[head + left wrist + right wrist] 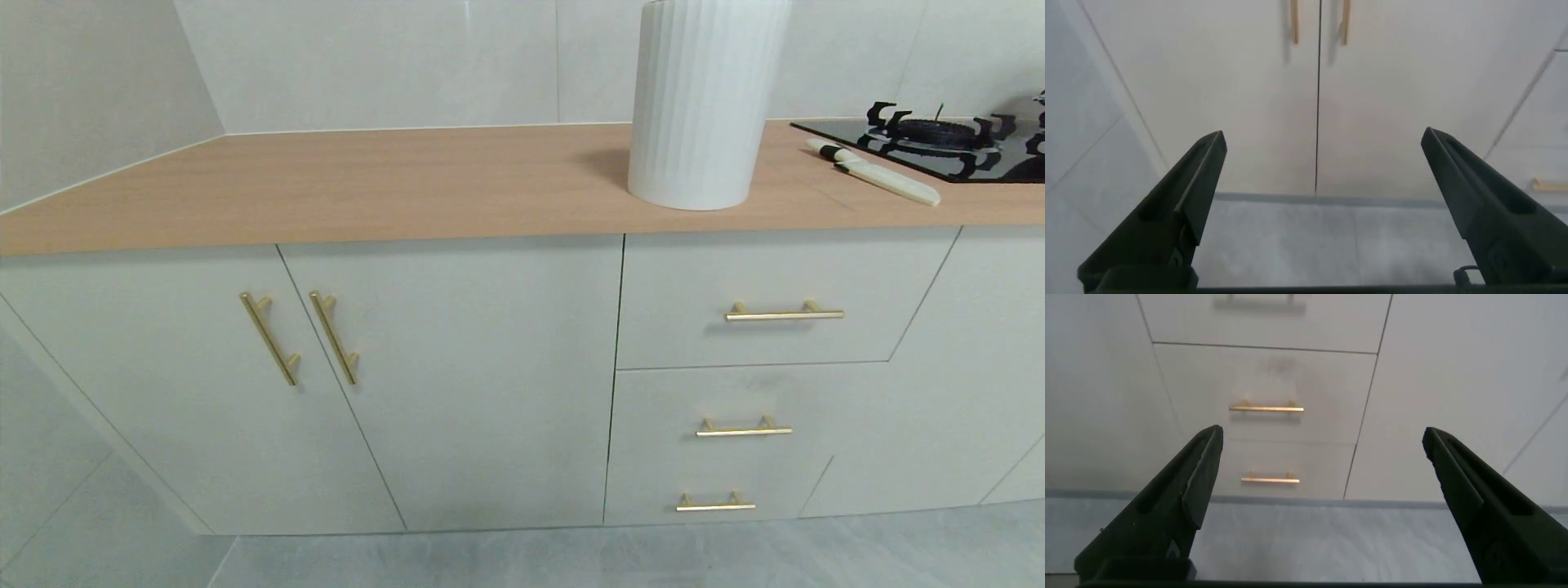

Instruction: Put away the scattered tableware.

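A knife [875, 172] with a cream blade and a dark band at the handle lies on the wooden countertop [367, 184], at the right beside the hob. A tall white ribbed container [702, 102] stands on the counter left of the knife. My left gripper [1319, 147] is open, low down, facing the double cabinet doors [1317, 90] and the floor. My right gripper [1323, 441] is open too, low in front of the drawers [1266, 396], with nothing between its fingers.
A black gas hob [939, 139] sits at the counter's far right. Below are two cabinet doors with gold handles [298, 336] and three drawers with gold handles [784, 313]. Grey tiled floor [571, 559] runs in front; tiled walls close the back and left.
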Controlling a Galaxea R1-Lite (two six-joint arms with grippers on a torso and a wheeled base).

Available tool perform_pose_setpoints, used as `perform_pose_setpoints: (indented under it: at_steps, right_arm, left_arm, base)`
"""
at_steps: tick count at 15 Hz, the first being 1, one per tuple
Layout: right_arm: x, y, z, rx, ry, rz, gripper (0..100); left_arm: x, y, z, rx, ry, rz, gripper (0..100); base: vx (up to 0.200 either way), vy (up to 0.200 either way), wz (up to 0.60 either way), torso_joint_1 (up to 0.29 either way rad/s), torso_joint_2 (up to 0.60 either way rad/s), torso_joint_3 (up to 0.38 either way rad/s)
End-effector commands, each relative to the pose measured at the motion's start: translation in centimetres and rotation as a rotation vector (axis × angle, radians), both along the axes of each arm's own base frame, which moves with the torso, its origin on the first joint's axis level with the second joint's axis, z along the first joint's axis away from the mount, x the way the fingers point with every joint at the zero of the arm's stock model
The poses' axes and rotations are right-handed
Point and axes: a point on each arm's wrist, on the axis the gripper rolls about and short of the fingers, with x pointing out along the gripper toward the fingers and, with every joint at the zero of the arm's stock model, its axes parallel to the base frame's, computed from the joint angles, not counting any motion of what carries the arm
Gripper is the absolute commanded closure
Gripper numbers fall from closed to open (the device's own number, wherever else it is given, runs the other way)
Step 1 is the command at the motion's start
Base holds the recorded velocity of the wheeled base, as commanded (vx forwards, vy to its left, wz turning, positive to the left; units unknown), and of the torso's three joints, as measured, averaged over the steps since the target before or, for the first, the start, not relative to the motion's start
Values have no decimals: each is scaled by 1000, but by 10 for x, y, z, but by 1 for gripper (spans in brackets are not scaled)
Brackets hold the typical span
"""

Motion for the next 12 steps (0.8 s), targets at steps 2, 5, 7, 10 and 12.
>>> perform_pose_setpoints:
  at_steps: [2,5,7,10,12]
  right_arm:
    - [0,0,0,0,1,0,0]
    - [0,0,0,0,1,1,0]
    - [0,0,0,0,1,1,0]
    - [0,0,0,0,1,0,0]
    - [0,0,0,0,1,0,0]
  left_arm:
    - [0,0,0,-1,0,0,0]
    - [0,0,0,-1,0,0,0]
    - [0,0,0,-2,0,0,0]
    - [0,0,0,-2,0,0,0]
    - [0,0,0,-2,0,0,0]
  base:
    - [200,0,0,0,7,2]
    - [200,0,0,1,2,5]
    - [200,0,0,5,5,2]
    - [0,0,0,0,0,0]
    - [0,0,0,0,0,0]
